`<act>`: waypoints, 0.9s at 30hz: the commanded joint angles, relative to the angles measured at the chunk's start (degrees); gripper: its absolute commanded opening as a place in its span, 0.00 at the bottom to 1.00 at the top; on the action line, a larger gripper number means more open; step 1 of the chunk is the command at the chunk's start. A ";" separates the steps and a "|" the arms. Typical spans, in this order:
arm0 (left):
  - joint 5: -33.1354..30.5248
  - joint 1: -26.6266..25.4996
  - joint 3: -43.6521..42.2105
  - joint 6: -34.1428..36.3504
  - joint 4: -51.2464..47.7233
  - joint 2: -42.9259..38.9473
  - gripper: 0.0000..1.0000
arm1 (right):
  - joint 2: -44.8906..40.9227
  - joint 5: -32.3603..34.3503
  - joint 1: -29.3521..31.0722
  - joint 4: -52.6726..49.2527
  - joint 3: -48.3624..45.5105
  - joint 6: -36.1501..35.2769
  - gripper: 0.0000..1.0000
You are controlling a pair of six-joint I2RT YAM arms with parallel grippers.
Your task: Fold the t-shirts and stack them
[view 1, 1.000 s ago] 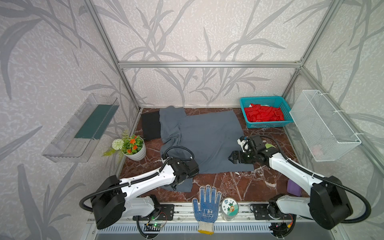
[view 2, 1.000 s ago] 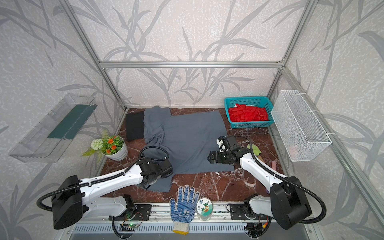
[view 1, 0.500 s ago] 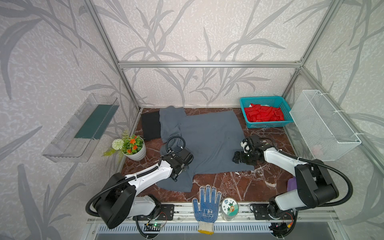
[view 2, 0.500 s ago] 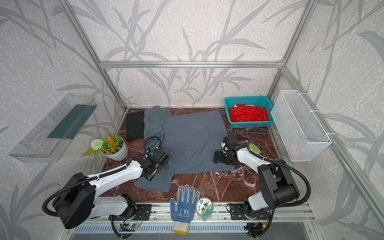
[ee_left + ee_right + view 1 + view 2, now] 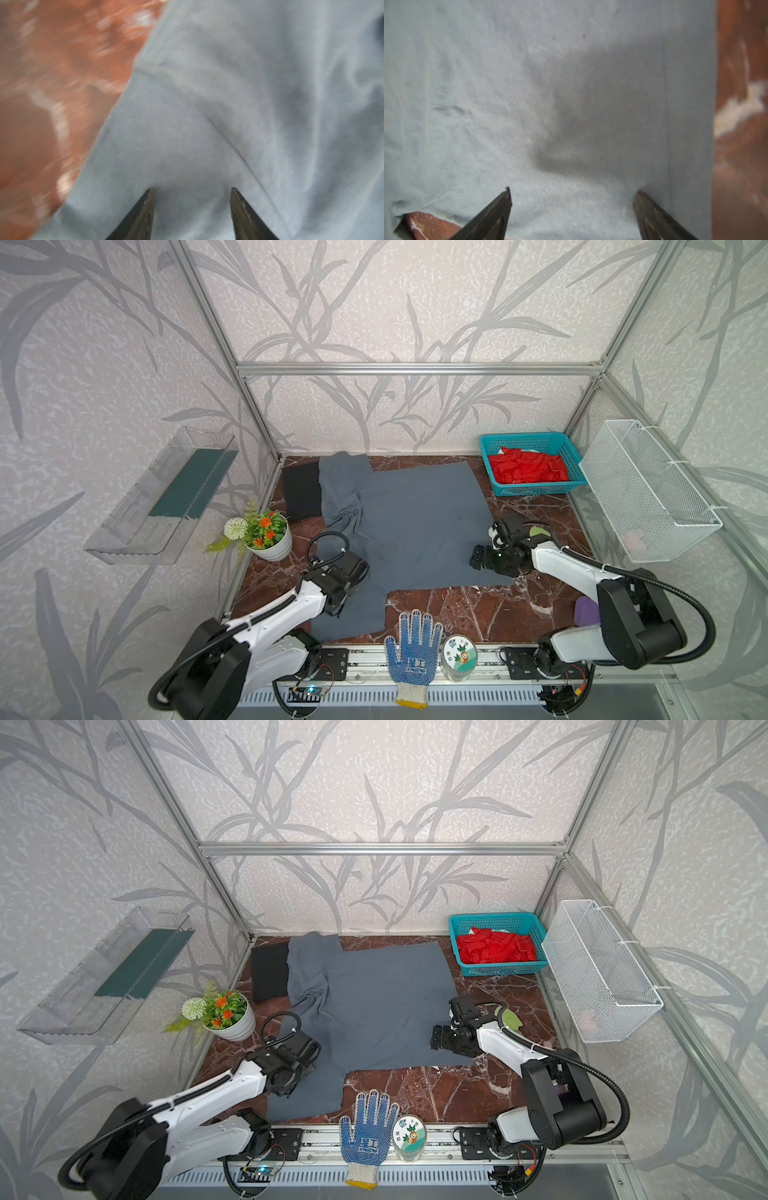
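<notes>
A slate grey t-shirt (image 5: 415,522) (image 5: 374,1002) lies spread on the marble table, one sleeve at the back left and one at the front. A black t-shirt (image 5: 302,491) (image 5: 270,971) lies folded at the back left, partly under the grey sleeve. My left gripper (image 5: 357,568) (image 5: 309,1048) hovers open over the grey shirt (image 5: 228,83) near its front sleeve seam; its tips (image 5: 192,190) hold nothing. My right gripper (image 5: 478,560) (image 5: 436,1038) stands open just above the grey cloth (image 5: 488,83) by the right hem, with its tips (image 5: 573,191) wide apart.
A teal basket (image 5: 488,448) of red cloth stands at the back right and a white wire basket (image 5: 648,493) hangs on the right wall. A flower pot (image 5: 270,547) sits at the left edge. A dotted glove (image 5: 411,651) and a round tin (image 5: 459,655) rest on the front rail.
My left gripper's jaws have widened and it has shifted a little left over the shirt; the front sleeve now lies spread flatter. The right gripper stays over the right hem.
</notes>
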 commanded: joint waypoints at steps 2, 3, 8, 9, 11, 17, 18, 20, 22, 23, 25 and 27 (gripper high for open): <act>2.50 0.38 -4.11 -10.67 -14.37 -14.05 0.57 | -4.57 1.01 2.25 -13.35 -4.91 4.87 0.93; 0.42 0.34 -2.96 -10.04 -17.32 -17.34 0.57 | -6.40 1.03 3.12 -14.85 -4.85 5.08 0.93; -4.95 1.22 5.93 7.85 -15.27 -17.03 0.57 | -12.98 7.33 5.76 -22.37 3.44 2.66 0.93; -3.07 2.06 7.40 11.94 -11.14 -13.75 0.57 | -13.17 8.11 5.76 -21.98 5.91 1.62 0.94; -0.30 3.77 10.76 18.94 -5.20 -5.51 0.57 | -12.19 8.61 5.77 -17.19 9.07 -0.05 0.93; -0.27 9.94 25.31 31.17 1.54 18.09 0.57 | 4.52 4.41 5.69 -10.72 22.75 -7.42 0.94; 0.61 11.84 26.87 32.36 3.09 21.32 0.57 | 8.40 3.68 5.69 -11.37 25.34 -7.57 0.94; 4.41 15.86 29.68 34.80 5.28 26.45 0.57 | 14.15 1.76 5.69 -11.54 28.35 -7.48 0.94; 7.03 18.82 32.54 36.47 7.37 31.38 0.56 | 17.25 -0.09 5.69 -8.79 27.98 -6.83 0.94; 8.16 19.61 33.57 37.28 8.22 33.00 0.56 | 17.72 -0.67 5.68 -7.37 27.08 -6.55 0.94; 8.81 20.73 35.75 37.88 9.27 36.03 0.55 | 18.27 -1.44 5.69 -5.14 25.36 -6.08 0.94; 9.55 21.30 37.62 38.19 9.65 38.74 0.55 | 18.29 -1.17 5.69 -4.51 24.34 -6.07 0.94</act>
